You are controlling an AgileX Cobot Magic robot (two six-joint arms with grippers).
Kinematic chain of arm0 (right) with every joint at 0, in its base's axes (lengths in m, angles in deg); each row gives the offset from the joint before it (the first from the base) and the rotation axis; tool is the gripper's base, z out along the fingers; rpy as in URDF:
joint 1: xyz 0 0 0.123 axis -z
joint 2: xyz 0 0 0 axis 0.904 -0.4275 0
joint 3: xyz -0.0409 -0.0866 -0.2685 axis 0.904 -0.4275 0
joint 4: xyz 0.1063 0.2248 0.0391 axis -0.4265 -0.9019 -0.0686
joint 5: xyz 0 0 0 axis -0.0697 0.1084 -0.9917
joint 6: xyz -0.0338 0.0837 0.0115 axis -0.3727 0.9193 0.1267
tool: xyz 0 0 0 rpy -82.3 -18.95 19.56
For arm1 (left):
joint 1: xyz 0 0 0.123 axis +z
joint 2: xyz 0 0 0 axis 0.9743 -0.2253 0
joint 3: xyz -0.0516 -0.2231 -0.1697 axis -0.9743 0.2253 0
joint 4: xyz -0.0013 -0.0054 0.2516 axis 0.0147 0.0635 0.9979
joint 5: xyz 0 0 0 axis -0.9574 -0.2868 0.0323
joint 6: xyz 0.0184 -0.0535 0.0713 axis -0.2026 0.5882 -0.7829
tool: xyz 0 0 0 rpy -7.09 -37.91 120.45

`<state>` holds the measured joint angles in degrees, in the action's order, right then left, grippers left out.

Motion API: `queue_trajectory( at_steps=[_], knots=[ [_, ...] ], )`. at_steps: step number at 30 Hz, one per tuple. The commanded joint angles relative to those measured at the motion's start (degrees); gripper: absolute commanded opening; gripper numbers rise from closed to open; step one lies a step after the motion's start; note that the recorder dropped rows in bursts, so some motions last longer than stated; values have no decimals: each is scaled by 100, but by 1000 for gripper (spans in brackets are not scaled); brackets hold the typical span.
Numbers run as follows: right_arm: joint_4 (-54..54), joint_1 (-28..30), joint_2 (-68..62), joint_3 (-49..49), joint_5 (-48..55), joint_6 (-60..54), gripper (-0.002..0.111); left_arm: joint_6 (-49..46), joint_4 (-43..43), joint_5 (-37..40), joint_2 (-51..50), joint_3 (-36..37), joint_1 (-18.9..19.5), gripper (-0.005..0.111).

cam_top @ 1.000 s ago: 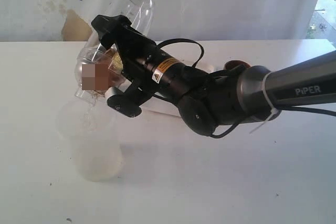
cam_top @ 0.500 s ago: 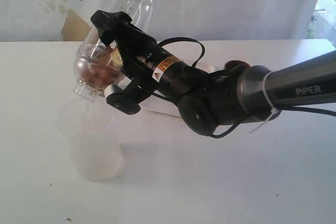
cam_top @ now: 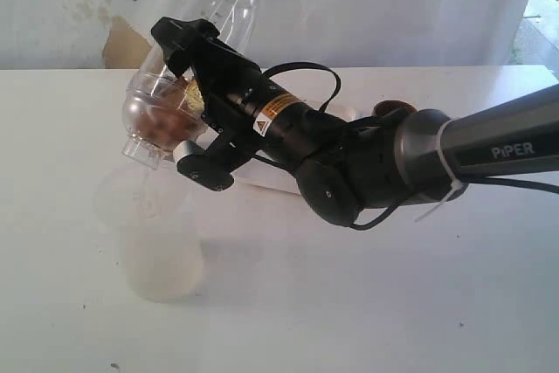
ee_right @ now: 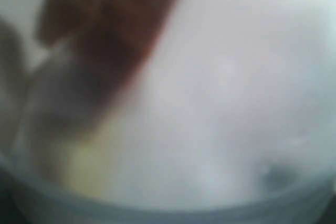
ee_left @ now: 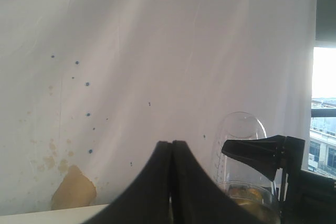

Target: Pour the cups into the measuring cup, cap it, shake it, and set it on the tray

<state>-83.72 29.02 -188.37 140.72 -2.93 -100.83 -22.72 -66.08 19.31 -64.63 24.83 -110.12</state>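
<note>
My right gripper [cam_top: 188,107] is shut on the measuring cup [cam_top: 196,50], a tall clear tumbler held tilted in the air. Its base points up and back, and its mouth end points down to the left. Brown and yellow contents [cam_top: 166,120] lie near the low end. The right wrist view is a blur of the cup's wall [ee_right: 210,103]. My left gripper [ee_left: 171,142] is shut and empty, facing the wall; the measuring cup [ee_left: 239,140] and a right finger [ee_left: 257,153] show beside it. A brown rim [cam_top: 393,109] behind the arm may be the wooden cup. The steel tumbler is hidden.
A frosted milky-white cup [cam_top: 157,233] stands on the white table [cam_top: 393,303] right under the measuring cup's low end. A white edge [cam_top: 253,183] under the right arm may be the tray. The stained wall [cam_top: 393,6] stands close behind.
The right gripper and the measuring cup rose and tipped very slightly a second ago, then held still. The left gripper stays shut.
</note>
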Motion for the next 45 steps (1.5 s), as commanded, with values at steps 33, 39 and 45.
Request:
queue_trajectory(
  at_steps=[33, 39, 45],
  knots=[
    [1344, 222, 62, 69, -245, -90, 0, -3, -47, 1, 37, 24, -16, 0],
    [1977, 307, 74, 69, -235, -90, 0, -3, -47, 1, 37, 24, -16, 0],
    [2025, 320, 74, 288, -122, -90, 0, -3, -47, 1, 37, 24, -16, 0]
  ],
)
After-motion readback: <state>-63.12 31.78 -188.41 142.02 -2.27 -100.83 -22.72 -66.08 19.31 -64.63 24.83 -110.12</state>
